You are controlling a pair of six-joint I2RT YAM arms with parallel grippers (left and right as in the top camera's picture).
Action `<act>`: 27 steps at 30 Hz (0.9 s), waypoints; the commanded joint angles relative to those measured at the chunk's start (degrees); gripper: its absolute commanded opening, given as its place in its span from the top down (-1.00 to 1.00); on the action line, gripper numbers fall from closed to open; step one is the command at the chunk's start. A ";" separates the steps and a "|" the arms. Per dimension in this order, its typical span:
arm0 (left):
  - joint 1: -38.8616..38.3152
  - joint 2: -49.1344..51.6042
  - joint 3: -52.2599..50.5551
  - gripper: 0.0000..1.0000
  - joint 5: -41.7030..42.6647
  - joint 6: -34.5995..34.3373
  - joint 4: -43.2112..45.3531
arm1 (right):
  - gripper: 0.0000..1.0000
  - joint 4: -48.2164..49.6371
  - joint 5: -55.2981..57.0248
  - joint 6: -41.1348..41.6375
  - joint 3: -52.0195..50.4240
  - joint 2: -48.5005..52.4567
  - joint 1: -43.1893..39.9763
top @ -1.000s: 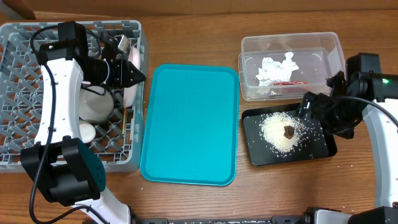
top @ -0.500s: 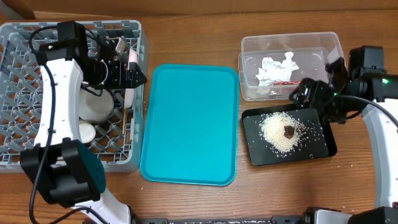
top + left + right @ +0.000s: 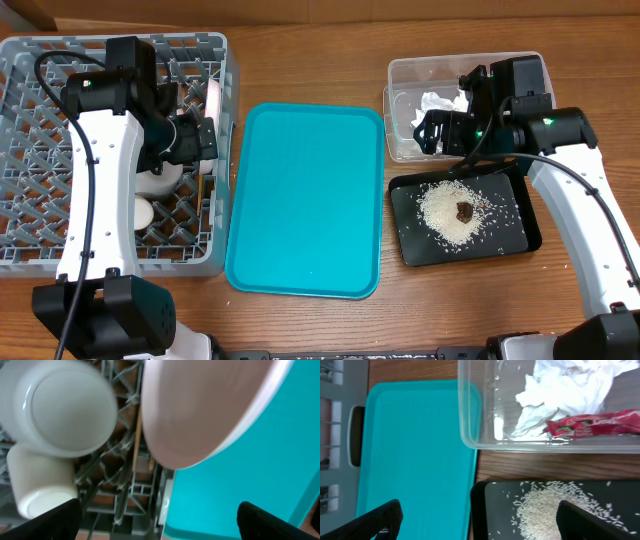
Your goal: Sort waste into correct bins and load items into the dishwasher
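Note:
The grey dishwasher rack point(image 3: 40, 100) fills the left. In it sit an upturned white bowl point(image 3: 60, 407), a white cup point(image 3: 37, 482), a wooden chopstick point(image 3: 136, 442) and a pinkish round dish point(image 3: 200, 410) leaning on edge by the right wall; plate or bowl, I cannot tell. My left gripper point(image 3: 200, 140) hovers open beside that dish, with nothing between its fingers point(image 3: 55, 520). The clear tub point(image 3: 470, 435) holds the napkin point(image 3: 560, 385) and red wrapper point(image 3: 590, 424). Rice point(image 3: 445, 212) and a brown lump point(image 3: 465, 211) lie in the black tray point(image 3: 415, 245). My right gripper point(image 3: 428, 132) hangs open over the tub's near-left edge.
The teal serving tray point(image 3: 305, 200) lies between the rack and the two bins, with nothing on it. A few stray rice grains point(image 3: 512, 520) are scattered on the black tray around the pile. Bare wooden table point(image 3: 300, 60) shows behind the teal tray.
My left gripper has opened and let go of the pinkish dish, which now leans in the rack. My right arm has swung up and left from the black tray to the tub.

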 commanded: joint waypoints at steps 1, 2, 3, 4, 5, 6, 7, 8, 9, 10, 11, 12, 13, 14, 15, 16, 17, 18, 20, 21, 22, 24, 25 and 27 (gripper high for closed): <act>0.02 -0.31 0.48 -1.00 -2.75 -2.49 -2.40 | -1.00 -1.44 3.34 -0.31 0.74 0.09 -0.22; 0.02 -0.31 0.48 -1.00 -2.73 -2.49 -3.06 | -1.00 -2.27 4.00 -0.28 0.74 0.09 -0.22; 0.02 -0.31 0.48 -1.00 -2.71 -2.49 -4.94 | -1.00 -3.80 4.50 -0.26 0.74 0.07 -0.20; 0.02 -0.33 0.48 -1.00 -2.71 -2.49 -5.46 | -1.00 -4.35 4.48 -0.26 0.74 0.07 -0.20; 0.02 -0.35 0.48 -1.00 -2.71 -2.27 -6.86 | -1.00 -5.55 4.74 -0.24 0.74 0.07 -0.22; -0.04 -0.39 0.48 -1.00 -2.56 -1.57 -7.67 | -1.00 -6.27 5.22 -0.20 0.74 0.04 -0.22; -0.37 -0.61 0.46 -1.00 -2.47 -0.92 -8.41 | -1.00 -7.39 6.25 0.15 0.74 -0.04 -0.20; -0.87 -1.25 0.37 -1.00 -2.49 -0.70 -8.81 | -1.00 -8.46 7.26 0.57 0.70 -0.24 -0.20; -1.22 -1.90 0.24 -1.00 -2.49 -0.72 -8.81 | -1.00 -9.01 7.54 0.63 0.50 -0.61 -0.20; -1.49 -2.82 0.02 -1.00 -2.43 -0.74 -8.74 | -1.00 -9.11 7.54 0.63 0.02 -1.16 -0.20; -1.77 -3.85 -0.35 -1.00 -2.27 -0.74 -8.59 | -1.00 -9.01 7.54 0.61 -1.01 -2.29 -0.22; -2.25 -5.75 -1.20 -1.00 -1.73 -0.74 -8.04 | -1.00 -8.61 7.54 0.63 -2.43 -3.89 -0.20; -2.71 -7.45 -2.16 -1.00 -1.62 -0.74 -7.26 | -1.00 -8.09 7.54 0.63 -3.50 -4.98 -0.20; -3.37 -10.45 -4.22 -1.00 -1.66 -0.72 -5.49 | -1.00 -6.40 7.54 0.63 -6.40 -7.87 -0.22; -3.78 -12.68 -5.95 -0.99 -1.66 -0.70 -3.93 | -1.00 -5.16 7.63 0.63 -8.35 -9.81 -0.22; -4.44 -16.00 -8.79 -1.00 -1.66 -0.70 -1.46 | -1.00 -3.56 7.76 0.61 -11.08 -12.66 -0.20; -4.98 -19.17 -11.67 -1.00 -1.66 -0.70 0.81 | -1.00 -1.90 7.93 0.63 -13.94 -15.67 -0.20; -5.27 -21.09 -13.35 -1.00 -1.66 -0.68 2.16 | -1.00 -1.07 7.93 0.63 -15.43 -17.42 -0.20; -6.10 -28.96 -20.59 -1.00 -1.46 0.09 7.80 | -1.00 1.92 8.87 0.63 -21.09 -24.83 -0.20; -6.36 -33.07 -24.26 -0.99 -0.68 1.46 10.69 | -1.00 2.97 9.66 0.66 -24.00 -29.97 -0.22; -6.38 -37.59 -28.17 -1.00 0.83 3.45 13.51 | -1.00 3.15 10.32 0.63 -25.77 -34.23 -0.22; -6.38 -44.22 -33.42 -1.00 1.27 4.42 16.44 | -1.00 2.64 11.80 0.66 -27.43 -40.26 -0.22; -6.38 -47.63 -35.87 -1.00 1.14 4.35 17.59 | -1.00 1.70 12.94 0.63 -27.85 -44.41 -0.22; -6.36 -53.68 -39.67 -1.00 1.14 4.37 18.40 | -1.00 -0.13 14.84 0.61 -27.85 -50.38 -0.22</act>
